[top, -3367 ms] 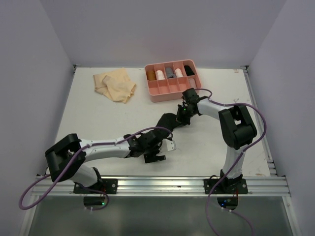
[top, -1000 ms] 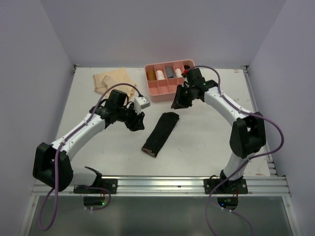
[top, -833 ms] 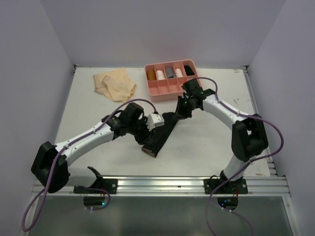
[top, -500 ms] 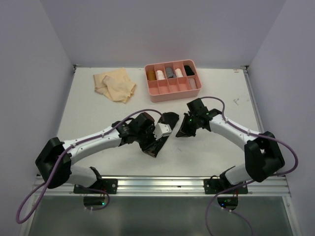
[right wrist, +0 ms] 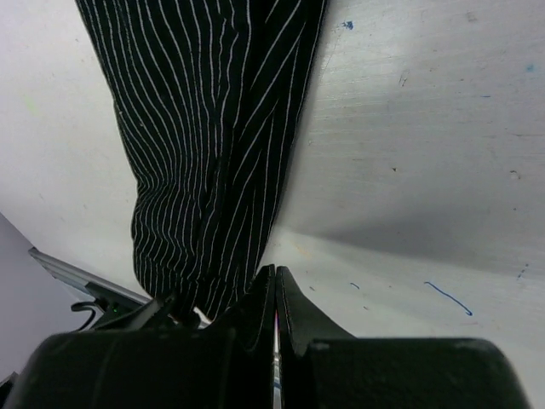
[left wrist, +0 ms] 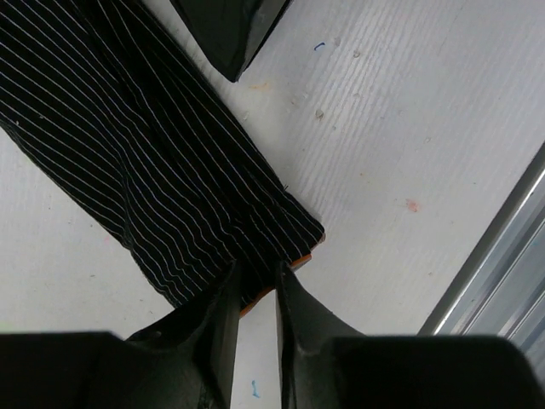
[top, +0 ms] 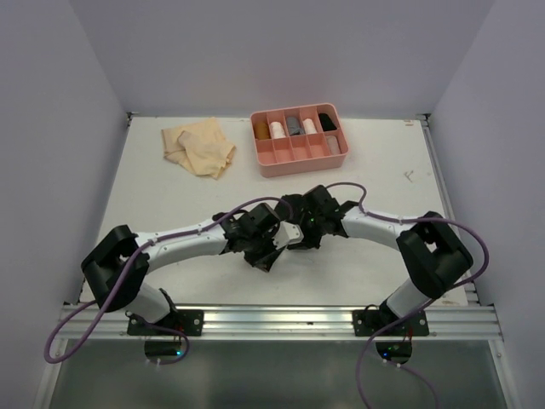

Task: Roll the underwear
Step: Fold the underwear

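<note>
- The tray (top: 294, 167) sits at the back of the table (top: 170, 213), with small rolls (top: 292, 126) in its back row.
- The black underwear (left wrist: 153, 153) lies flat on the table in front of the tray, toward the arm bases. It is folded into a long, narrow pinstriped strip.
- One end of the strip points toward the tray. The other end points away from it and shows a thin orange edge at the hem.
- The tan underwear (top: 200, 146) lies loose and crumpled to the left of the tray, well apart from the strip.
- The left gripper (left wrist: 255, 277) is at the strip's end farthest from the tray.
- Its fingers (left wrist: 217, 324) stand a narrow gap apart, with their tips over the hem. Bare table shows through the gap. I cannot tell whether they pinch the cloth.
- The right gripper (right wrist: 274, 277) is just beside the left one, a little nearer the tray.
- Its fingers (right wrist: 294, 319) are pressed fully together with nothing visible between them. The tips rest at the strip's long edge, where the cloth meets the table.
</note>
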You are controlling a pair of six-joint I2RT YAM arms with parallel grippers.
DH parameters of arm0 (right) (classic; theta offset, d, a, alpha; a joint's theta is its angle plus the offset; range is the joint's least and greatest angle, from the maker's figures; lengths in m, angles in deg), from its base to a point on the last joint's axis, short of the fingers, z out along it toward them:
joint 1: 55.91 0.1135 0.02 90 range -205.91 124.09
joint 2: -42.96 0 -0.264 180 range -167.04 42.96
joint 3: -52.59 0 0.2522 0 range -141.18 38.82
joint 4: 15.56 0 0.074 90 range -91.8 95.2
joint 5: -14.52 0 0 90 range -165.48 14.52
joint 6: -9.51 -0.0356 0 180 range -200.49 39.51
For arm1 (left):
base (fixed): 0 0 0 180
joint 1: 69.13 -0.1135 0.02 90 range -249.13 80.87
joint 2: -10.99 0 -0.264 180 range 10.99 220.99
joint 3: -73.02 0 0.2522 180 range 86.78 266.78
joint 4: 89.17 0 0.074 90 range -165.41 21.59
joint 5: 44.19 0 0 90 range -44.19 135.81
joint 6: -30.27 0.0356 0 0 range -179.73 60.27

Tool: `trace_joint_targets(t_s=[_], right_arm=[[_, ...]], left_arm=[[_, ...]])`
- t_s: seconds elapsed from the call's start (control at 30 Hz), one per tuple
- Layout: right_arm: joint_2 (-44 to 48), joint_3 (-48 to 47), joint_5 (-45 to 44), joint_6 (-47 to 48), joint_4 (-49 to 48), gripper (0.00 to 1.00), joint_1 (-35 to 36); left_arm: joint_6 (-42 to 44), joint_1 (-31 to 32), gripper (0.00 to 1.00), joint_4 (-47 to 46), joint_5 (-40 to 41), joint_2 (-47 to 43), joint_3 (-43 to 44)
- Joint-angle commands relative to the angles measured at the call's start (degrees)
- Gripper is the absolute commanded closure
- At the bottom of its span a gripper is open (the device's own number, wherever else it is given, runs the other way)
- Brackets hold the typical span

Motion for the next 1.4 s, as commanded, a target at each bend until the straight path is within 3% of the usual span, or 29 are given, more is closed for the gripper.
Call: trace_joint_targets(t_s=[0.0, 0.07, 0.2, 0.7, 1.03, 1.2, 1.37], right_arm=[[-1.4, 0.0, -1.6, -3.3, -3.4, 1.0, 0.7], [-2.2, 0.0, -2.1, -3.6, -3.2, 1.0, 1.0], [-3.0, 0.9, -1.9, -4.8, -4.3, 1.0, 1.8], [-2.1, 6.6, -1.0, -11.2, -11.5, 1.0, 4.5], [16.6, 10.2, -10.8, -11.2, -7.6, 1.0, 3.6], [16.5, 12.0, -10.8, -14.7, -12.4, 1.0, 3.5], [12.4, 17.3, -8.5, -20.0, -25.8, 1.0, 3.5]], left_arm=[[-0.8, 0.4, 0.77, -0.4, 1.6, 0.1, 2.5], [-0.8, 0.4, 0.88, -0.4, 0.3, -0.3, 2.5], [-1.1, 0.4, 1.0, -0.7, -2.4, -2.0, 2.9], [-4.5, 0.5, 1.0, -7.6, -12.4, 3.1, 1.0], [-6.1, 0.2, 1.0, -12.3, -14.0, 5.9, -2.0], [-6.9, 0.1, 1.0, -13.5, -14.4, 5.8, -2.8], [-7.2, 0.0, 1.0, -14.2, -14.6, 5.3, -3.4]])
